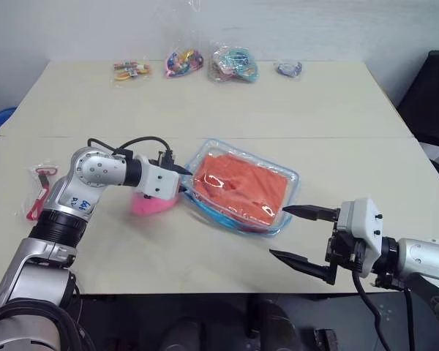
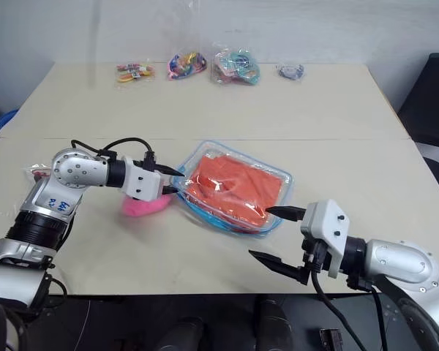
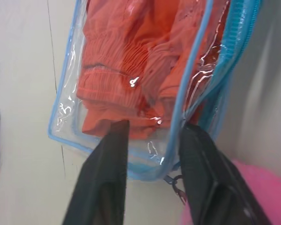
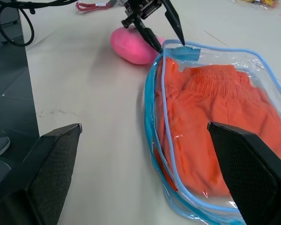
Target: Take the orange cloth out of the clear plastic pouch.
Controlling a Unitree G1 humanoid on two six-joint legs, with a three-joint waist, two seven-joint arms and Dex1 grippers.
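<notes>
Table (image 1: pixel 205 110) beige, two-part, wall behind.

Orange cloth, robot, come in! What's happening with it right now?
Left gripper at the clear plastic pouch corner. Right gripper open, beside the pouch. Orange cloth inside the pouch. Pink plush heart against the pouch.

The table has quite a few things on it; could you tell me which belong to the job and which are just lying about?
Job:
- orange cloth, inside the pouch
- clear plastic pouch
- left gripper, at the pouch's corner
- right gripper, open

Lying about:
- pink plush heart
- small bags of colourful items
- red item
</notes>
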